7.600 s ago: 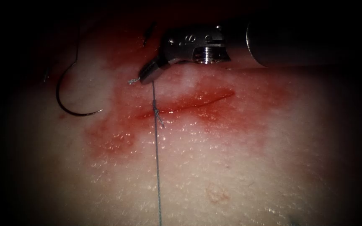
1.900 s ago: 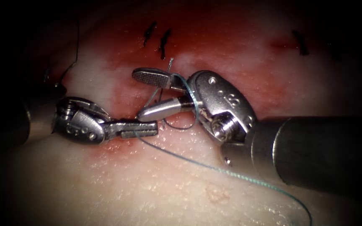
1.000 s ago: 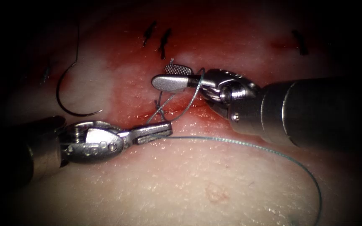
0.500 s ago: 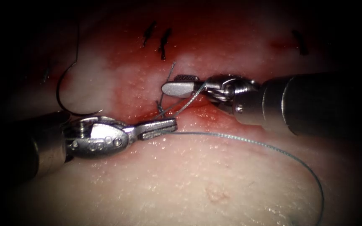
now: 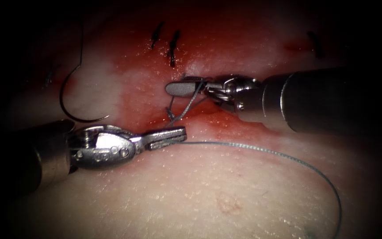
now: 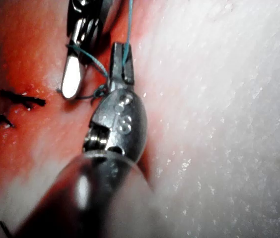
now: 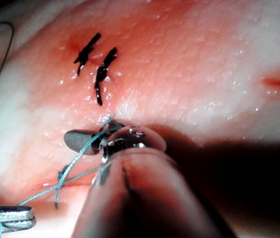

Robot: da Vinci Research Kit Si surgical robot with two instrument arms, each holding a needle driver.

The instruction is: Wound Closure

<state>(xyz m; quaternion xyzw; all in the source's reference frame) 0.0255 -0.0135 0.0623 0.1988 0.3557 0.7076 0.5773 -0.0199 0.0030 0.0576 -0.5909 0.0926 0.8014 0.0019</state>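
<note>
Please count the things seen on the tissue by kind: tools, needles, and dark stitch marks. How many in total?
Tools: 2, left gripper and right gripper, each holding thread.
Needles: 1, needle lying free, left of the cut.
Dark stitch marks: 3.
Total: 6.

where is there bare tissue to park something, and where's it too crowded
Bare tissue lies below the left claw, inside the long thread loop. Crowded: around the cut, where the left claw is shut on thread and the right claw on its short end. The needle lies free at left.
</note>
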